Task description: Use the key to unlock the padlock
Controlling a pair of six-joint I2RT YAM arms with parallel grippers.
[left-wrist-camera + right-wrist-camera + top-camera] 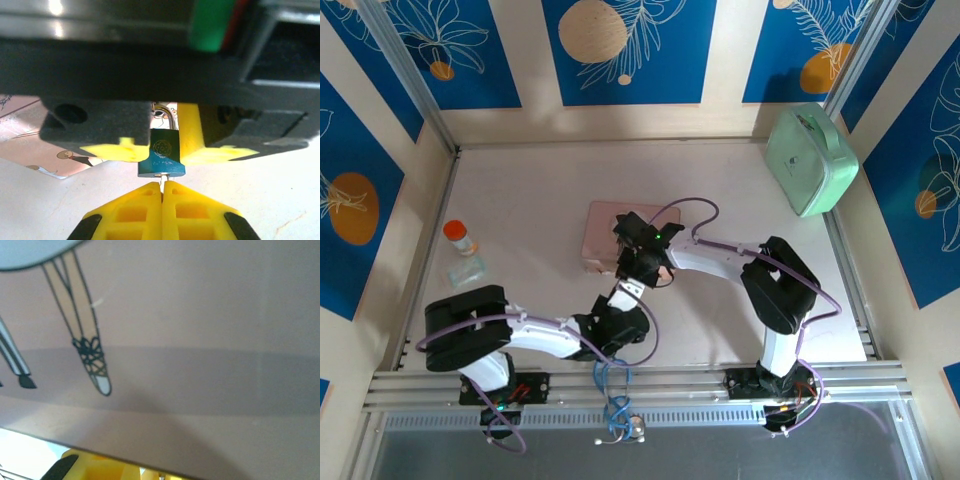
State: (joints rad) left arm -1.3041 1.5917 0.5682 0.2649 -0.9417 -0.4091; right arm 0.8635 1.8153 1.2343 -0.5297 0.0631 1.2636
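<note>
Left gripper (162, 194) pinched tight on key (161, 180), shank poking up into padlock (161, 156) at 12 o'clock; that clamped narrow in right gripper (161, 147), pink tin (25, 131) off at 9. Insertion apparently done; next, a steady twist without slipping.

You are getting bright, even light in the top view, with soft shadows lying on the table (530, 190). In the left wrist view glare is shining at upper left, the black housing (150, 65) is blurring, and the padlock (161, 157) is showing sharp. The right wrist view is looking soft; a shadow band is crossing the pink tin (200, 300).
</note>
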